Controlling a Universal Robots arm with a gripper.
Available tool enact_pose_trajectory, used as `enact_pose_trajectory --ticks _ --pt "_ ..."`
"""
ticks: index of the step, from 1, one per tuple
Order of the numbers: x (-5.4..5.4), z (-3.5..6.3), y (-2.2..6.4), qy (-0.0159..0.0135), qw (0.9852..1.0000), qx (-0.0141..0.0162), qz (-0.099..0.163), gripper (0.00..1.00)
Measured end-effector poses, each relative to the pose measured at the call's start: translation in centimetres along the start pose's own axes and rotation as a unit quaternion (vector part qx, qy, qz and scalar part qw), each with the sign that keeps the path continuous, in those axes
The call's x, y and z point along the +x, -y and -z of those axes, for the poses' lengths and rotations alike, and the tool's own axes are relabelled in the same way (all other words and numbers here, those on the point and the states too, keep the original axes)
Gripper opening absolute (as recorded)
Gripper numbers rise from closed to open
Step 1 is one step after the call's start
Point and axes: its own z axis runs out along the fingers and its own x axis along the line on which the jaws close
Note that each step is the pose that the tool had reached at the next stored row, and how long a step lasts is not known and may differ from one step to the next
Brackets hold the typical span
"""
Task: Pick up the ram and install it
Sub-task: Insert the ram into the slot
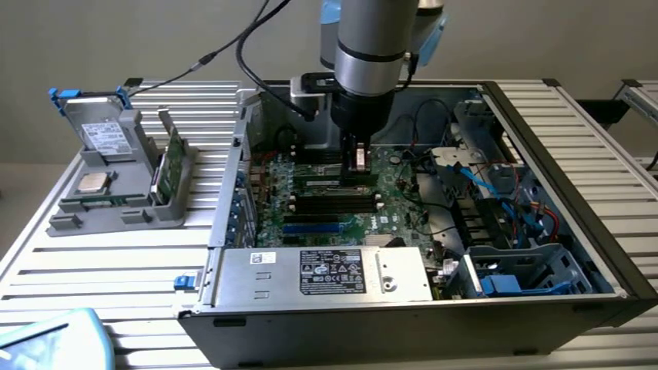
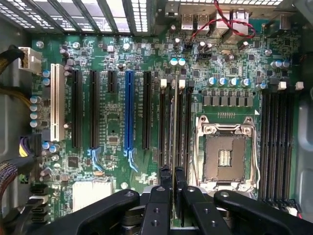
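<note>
Gripper [image 1: 358, 176] clamps the ram [image 2: 175, 122] over the motherboard [image 2: 112, 63] inside an open computer case [image 1: 575, 162], while the wrist view shows the stick edge-on among black slots [image 2: 162, 127] beside the processor socket [image 2: 226, 157].

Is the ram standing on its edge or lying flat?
On its edge: the ram shows as a thin strip between the fingers, along the black slots.

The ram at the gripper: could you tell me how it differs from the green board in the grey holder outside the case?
The ram sits inside the case, lined up along the black slots; the green board stands outside in the grey holder. The gripper grips the ram; nothing touches the green board. Both stand on edge.
</note>
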Motion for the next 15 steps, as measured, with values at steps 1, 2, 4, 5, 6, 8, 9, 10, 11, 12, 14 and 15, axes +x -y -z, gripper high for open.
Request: enact_pose_trajectory --ticks 1,2,4,5,6,8,9,10,11,12,14,15 --pt "0.1 -0.12 0.0 0.0021 1.0 -0.0004 0.0 0.14" --pt "0.2 -0.23 0.01 0.0035 1.0 -0.001 0.0 0.14" --pt "0.4 -0.43 0.02 0.0051 1.0 -0.0033 0.0 0.14" --pt "0.5 -0.5 0.04 0.0055 1.0 -0.0058 0.0 0.14" --pt "0.6 -0.59 0.1 0.0056 0.9999 -0.0084 0.0 0.14" --pt "0.7 -0.72 0.23 0.0057 0.9999 -0.0163 -0.001 0.14" --pt "0.7 -0.76 0.32 0.0058 0.9998 -0.0214 -0.001 0.14" --pt "0.7 -0.79 0.43 0.0059 0.9996 -0.0271 -0.001 0.14" --pt "0.7 -0.82 0.56 0.006 0.9994 -0.0335 -0.001 0.14" --pt "0.7 -0.84 0.68 0.0061 0.9992 -0.0404 -0.002 0.14" --pt "0.7 -0.87 0.93 0.0062 0.9985 -0.0538 -0.002 0.14" --pt "0.7 -0.87 1.03 0.0059 0.9984 -0.057 -0.003 0.14"
